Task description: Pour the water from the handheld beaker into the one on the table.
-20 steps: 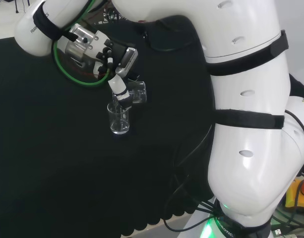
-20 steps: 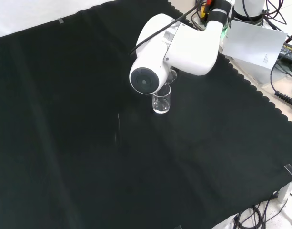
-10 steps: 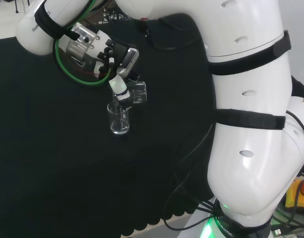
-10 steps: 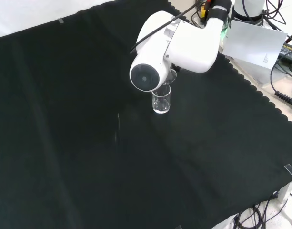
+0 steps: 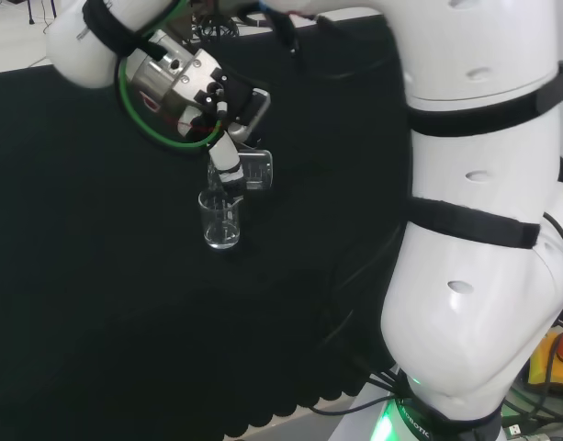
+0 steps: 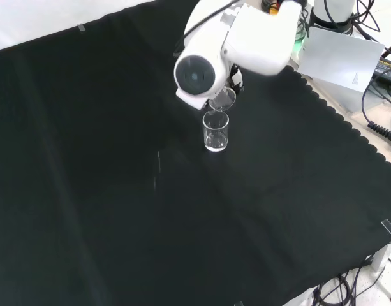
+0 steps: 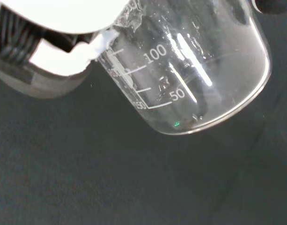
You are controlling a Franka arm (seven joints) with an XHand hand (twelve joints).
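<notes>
My hand [image 5: 228, 119] has its fingers curled round a tilted beaker [image 5: 253, 171], lip just above the upright beaker on the cloth [image 5: 219, 220]. From the front I see the two rims close together; the wrist camera shows me the held beaker's printed scale.

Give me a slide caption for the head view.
The robot's black and white hand tips a clear glass beaker over a second clear beaker standing on black cloth.
</notes>
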